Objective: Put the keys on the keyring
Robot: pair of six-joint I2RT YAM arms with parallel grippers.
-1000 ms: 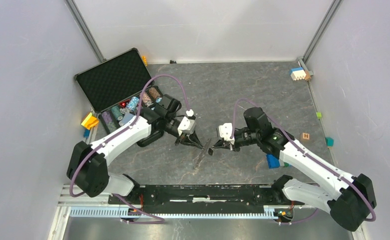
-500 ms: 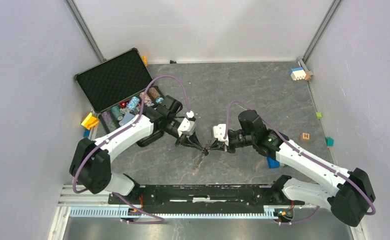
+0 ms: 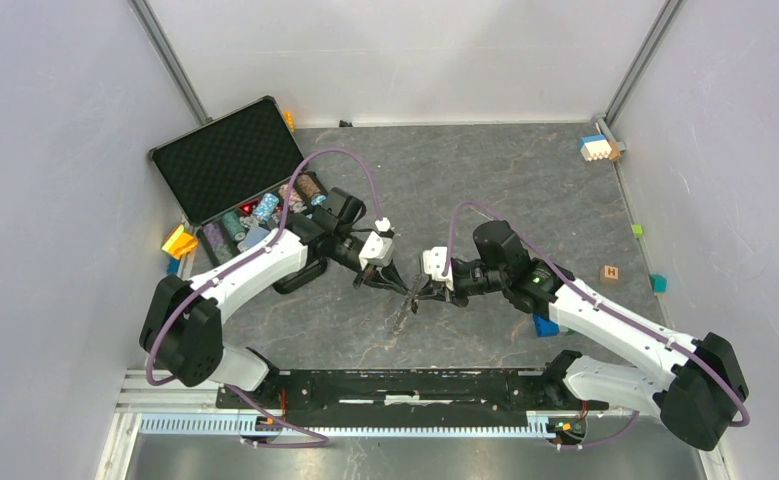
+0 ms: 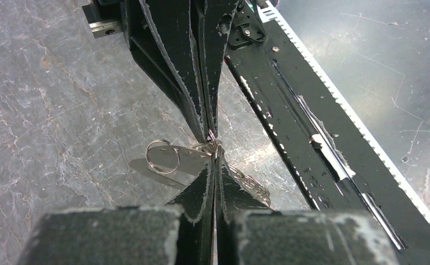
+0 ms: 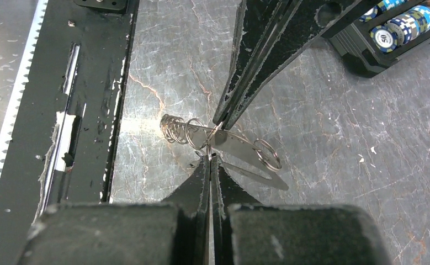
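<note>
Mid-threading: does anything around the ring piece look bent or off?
Yes: the wire rings at one end of the flat metal strip look splayed apart like a stretched spring, not lying flat together.

Pinching the lower edge of a flat silver strip (image 5: 235,145) mid-frame with the right gripper (image 5: 210,158), shut, at bottom centre. Meeting the left gripper (image 5: 219,123), slanting down from the top, likewise shut on the strip. Carrying a split ring (image 5: 267,153) at the right end, a coil of rings (image 5: 175,128) at the left. Hanging well above the grey table (image 5: 345,132), shadow below
</note>
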